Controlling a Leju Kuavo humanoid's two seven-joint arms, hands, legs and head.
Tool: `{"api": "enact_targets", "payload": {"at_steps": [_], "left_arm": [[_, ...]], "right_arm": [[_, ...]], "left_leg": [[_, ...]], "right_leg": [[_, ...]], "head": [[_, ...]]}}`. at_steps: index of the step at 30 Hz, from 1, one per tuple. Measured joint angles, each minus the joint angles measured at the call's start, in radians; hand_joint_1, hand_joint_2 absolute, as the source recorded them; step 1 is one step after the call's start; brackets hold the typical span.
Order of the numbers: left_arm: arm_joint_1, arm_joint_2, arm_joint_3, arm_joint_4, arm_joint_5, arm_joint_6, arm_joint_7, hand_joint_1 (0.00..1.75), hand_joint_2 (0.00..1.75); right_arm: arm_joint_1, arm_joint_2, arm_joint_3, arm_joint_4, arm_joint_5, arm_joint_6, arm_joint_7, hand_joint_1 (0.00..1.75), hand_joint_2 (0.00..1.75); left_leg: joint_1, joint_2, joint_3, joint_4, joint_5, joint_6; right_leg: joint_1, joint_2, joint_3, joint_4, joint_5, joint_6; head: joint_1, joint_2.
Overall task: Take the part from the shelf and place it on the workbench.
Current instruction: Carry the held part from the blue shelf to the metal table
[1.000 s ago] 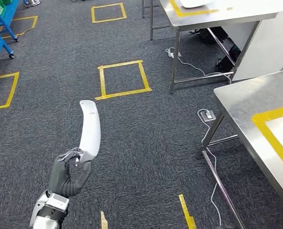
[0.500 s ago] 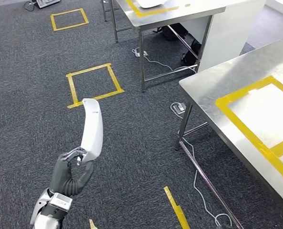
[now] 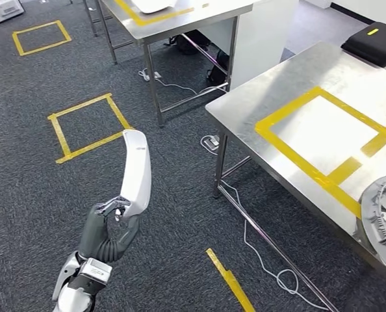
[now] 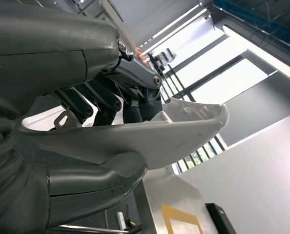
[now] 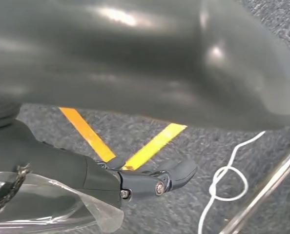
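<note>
gripping white curved part (image 3: 136, 170) at its lower end, left hand (image 3: 106, 227) holds it upright over dark carpet (image 3: 29, 195), part rising above fingers and arching slightly. left wrist view: part (image 4: 143, 136) clamped between thumb below and dark fingers (image 4: 136, 105) above. workbench (image 3: 299, 91) with yellow tape frame (image 3: 303, 162) stands well apart to right, part not over it. right hand (image 5: 136, 183) hangs above carpet, fingers extended; whether it holds anything, cannot tell.

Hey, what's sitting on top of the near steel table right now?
On the near table: a yellow tape rectangle, a grey round part at the picture's edge and a black case at the far corner. Anything farther right is cut off.
</note>
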Motion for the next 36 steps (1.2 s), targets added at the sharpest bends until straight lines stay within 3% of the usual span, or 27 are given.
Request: {"api": "enact_targets", "payload": {"at_steps": [1,3,5,7,8,9,11,13,14,16,17,19,21,22,23,24,25,27,28,30,32,34,36], "left_arm": [[-0.003,-0.001,-0.001,0.0,0.0,0.003,0.001,1.75,1.75],[-0.015,-0.004,-0.003,0.003,-0.001,0.009,0.004,1.75,1.75],[-0.029,-0.005,-0.003,0.012,-0.011,0.023,0.014,1.75,1.75],[-0.043,-0.005,-0.001,0.029,-0.028,0.04,0.029,1.75,1.75],[-0.052,-0.005,0.0,0.04,-0.036,0.046,0.037,1.75,1.75],[-0.063,-0.005,0.0,0.051,-0.041,0.051,0.043,1.75,1.75],[-0.086,-0.005,0.002,0.072,-0.052,0.062,0.056,1.75,1.75],[-0.11,-0.005,0.005,0.091,-0.068,0.08,0.072,1.75,1.75],[-0.122,-0.005,0.007,0.101,-0.076,0.09,0.081,1.75,1.75],[-0.146,-0.005,0.013,0.12,-0.087,0.106,0.093,1.75,1.75],[-0.157,-0.005,0.016,0.128,-0.089,0.112,0.098,1.75,1.75],[-0.173,-0.004,0.026,0.142,-0.089,0.121,0.105,1.75,1.75],[-0.178,-0.004,0.04,0.156,-0.085,0.128,0.111,1.75,1.75],[-0.178,-0.003,0.047,0.164,-0.082,0.13,0.113,1.75,1.75],[-0.178,-0.002,0.053,0.171,-0.079,0.131,0.114,1.75,1.75],[-0.179,-0.002,0.057,0.177,-0.076,0.132,0.114,1.75,1.75],[-0.18,-0.002,0.06,0.182,-0.074,0.133,0.114,1.75,1.75],[-0.184,-0.002,0.065,0.188,-0.073,0.134,0.114,1.75,1.75],[-0.186,-0.002,0.067,0.19,-0.073,0.135,0.114,1.75,1.75],[-0.188,-0.002,0.069,0.195,-0.072,0.137,0.114,1.75,1.75],[-0.191,-0.004,0.072,0.198,-0.07,0.14,0.114,1.75,1.75],[-0.195,-0.008,0.075,0.201,-0.066,0.142,0.115,1.75,1.75],[-0.197,-0.01,0.08,0.205,-0.058,0.143,0.116,1.75,1.75]], "right_arm": [[0.003,0.0,0.0,0.0,0.002,0.001,0.0,0.0,0.0],[0.006,-0.002,0.0,0.0,0.008,0.004,0.0,0.0,0.0],[0.001,-0.003,0.0,0.0,0.016,0.009,0.0,0.0,0.0],[-0.004,-0.003,0.001,0.0,0.024,0.014,0.001,0.0,0.0],[-0.004,-0.004,0.001,0.0,0.028,0.015,0.001,0.0,0.0],[-0.003,-0.004,0.001,0.0,0.03,0.016,0.001,0.0,0.0],[-0.003,-0.008,0.0,0.0,0.036,0.016,0.001,0.0,0.0],[-0.008,-0.01,0.0,0.0,0.043,0.018,0.0,0.0,0.0],[-0.01,-0.01,0.0,0.0,0.045,0.019,0.0,0.0,0.0],[-0.01,-0.01,0.0,0.0,0.051,0.021,0.0,0.0,0.0],[-0.009,-0.01,0.0,0.0,0.053,0.022,0.0,0.0,0.0],[-0.009,-0.011,0.0,0.0,0.059,0.023,0.0,0.0,0.0],[-0.013,-0.011,0.0,0.0,0.064,0.023,0.0,0.0,0.0],[-0.014,-0.011,0.0,0.0,0.066,0.024,0.0,0.0,0.0],[-0.014,-0.011,0.0,0.0,0.067,0.024,0.0,0.0,0.0],[-0.012,-0.011,0.0,0.0,0.068,0.024,0.0,0.0,0.0],[-0.011,-0.011,0.0,0.0,0.07,0.024,0.0,0.0,0.0],[-0.01,-0.011,0.0,0.0,0.071,0.025,0.0,0.0,0.0],[-0.011,-0.011,0.0,0.0,0.071,0.025,0.0,0.0,0.0],[-0.012,-0.011,0.0,0.0,0.071,0.026,0.0,0.0,0.0],[-0.009,-0.012,0.0,0.0,0.073,0.027,0.0,0.0,0.0],[-0.005,-0.014,0.0,0.0,0.076,0.027,0.0,0.0,0.0],[-0.008,-0.015,0.0,0.0,0.08,0.027,-0.001,0.0,0.0]], "left_leg": [[0.0,0.011,-0.001,-0.004,0.004,0.004],[0.002,0.035,-0.002,-0.014,0.014,0.017],[0.0,0.066,-0.005,-0.019,0.02,0.026],[-0.004,0.098,-0.01,-0.018,0.021,0.028],[-0.006,0.113,-0.011,-0.018,0.022,0.028],[-0.007,0.127,-0.012,-0.017,0.022,0.028],[-0.009,0.15,-0.011,-0.015,0.02,0.026],[-0.015,0.17,-0.012,-0.011,0.017,0.018],[-0.017,0.179,-0.012,-0.009,0.017,0.014],[-0.018,0.194,-0.012,-0.008,0.017,0.005],[-0.017,0.186,-0.013,-0.004,0.012,-0.001],[-0.011,0.136,-0.034,0.052,-0.029,-0.015],[-0.005,0.089,-0.09,0.185,-0.101,-0.023],[-0.003,0.082,-0.118,0.25,-0.127,-0.024],[-0.003,0.08,-0.134,0.286,-0.134,-0.024],[-0.003,0.079,-0.132,0.283,-0.119,-0.022],[-0.003,0.076,-0.112,0.239,-0.086,-0.019],[-0.002,0.041,-0.047,0.097,-0.014,-0.008],[-0.001,0.019,-0.023,0.039,0.006,-0.003],[-0.001,-0.006,-0.009,-0.002,0.011,0.003],[-0.001,0.01,-0.011,-0.01,0.017,0.01],[0.003,0.031,-0.01,-0.022,0.027,0.021],[0.003,0.053,-0.011,-0.028,0.032,0.027]], "right_leg": [[-0.003,0.006,-0.006,-0.002,0.003,0.007],[0.0,-0.035,-0.026,0.023,-0.015,0.015],[0.004,-0.101,-0.078,0.13,-0.077,0.02],[0.004,-0.124,-0.133,0.259,-0.133,0.024],[0.004,-0.127,-0.14,0.284,-0.137,0.026],[0.004,-0.131,-0.125,0.267,-0.122,0.026],[0.006,-0.16,-0.044,0.134,-0.066,0.022],[0.013,-0.195,0.025,0.016,-0.034,0.009],[0.016,-0.202,0.037,-0.006,-0.032,0.002],[0.018,-0.184,0.034,-0.01,-0.028,-0.011],[0.016,-0.174,0.032,-0.011,-0.024,-0.016],[0.011,-0.155,0.03,-0.014,-0.017,-0.027],[0.01,-0.131,0.024,-0.014,-0.012,-0.034],[0.01,-0.117,0.022,-0.014,-0.011,-0.035],[0.01,-0.104,0.021,-0.014,-0.01,-0.035],[0.01,-0.091,0.021,-0.013,-0.008,-0.035],[0.01,-0.078,0.021,-0.013,-0.007,-0.034],[0.01,-0.055,0.02,-0.012,-0.004,-0.029],[0.009,-0.044,0.016,-0.011,-0.002,-0.025],[0.005,-0.027,0.005,-0.01,0.005,-0.013],[0.001,-0.014,-0.006,-0.011,0.01,0.001],[0.005,-0.047,-0.027,0.021,-0.015,0.009],[0.007,-0.103,-0.081,0.134,-0.078,0.015]], "head": [[0.0,0.0],[0.003,0.0],[0.01,0.0],[0.014,0.0],[0.014,0.0],[0.014,0.0],[0.014,0.0],[0.013,0.0],[0.013,0.0],[0.012,0.0],[0.012,0.0],[0.01,0.0],[0.008,0.0],[0.008,0.0],[0.008,0.0],[0.007,0.0],[0.007,0.0],[0.008,0.0],[0.008,0.0],[0.009,0.0],[0.007,0.0],[0.013,0.0],[0.022,0.0]]}}
